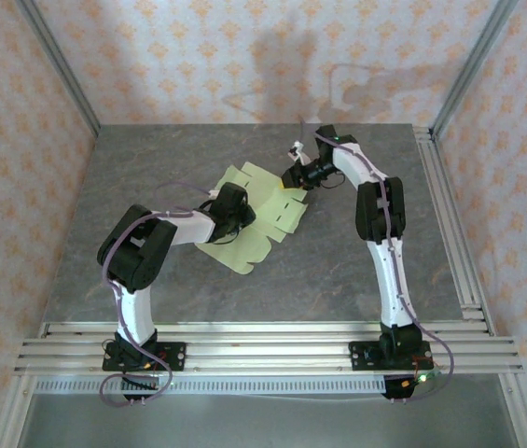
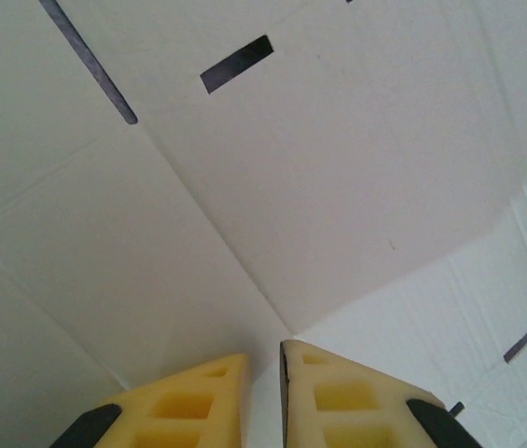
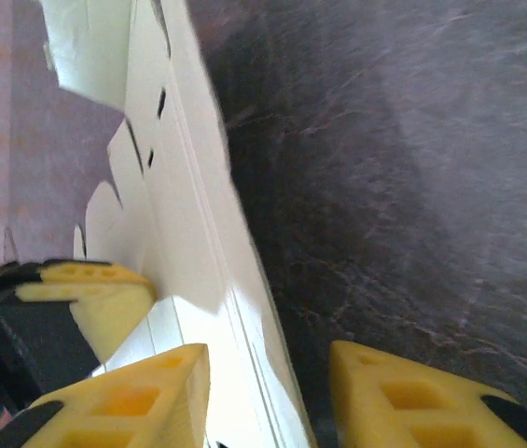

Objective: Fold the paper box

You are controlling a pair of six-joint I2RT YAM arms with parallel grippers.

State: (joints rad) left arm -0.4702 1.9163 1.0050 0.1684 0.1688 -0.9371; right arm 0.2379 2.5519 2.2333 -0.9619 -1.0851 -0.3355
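Centrally on the grey table (image 1: 338,280): paper box (image 1: 261,224), laid out as a flat pale sheet with flaps, slots and creases. Left hand (image 1: 231,207) resting on the middle of the sheet, fingers (image 2: 188,406) drawn almost together with a thin slit between them, tips set just beside a crease junction; judged to be pinning the card down. Right hand (image 1: 297,175) at the far right border of the sheet, fingers (image 3: 142,397) held apart and straddling the edge of a panel, seemingly lifted a little off the table. Step in hand, by judgement: turning that side panel up along its crease. To do it well: press the left tips close to the fold line as an anvil; close the right fingers on the panel edge alone, clear of the table; swing up and inward about the crease, slowly, without pulling across the sheet; watch for buckling in the thin card and for sliding under the left hand.
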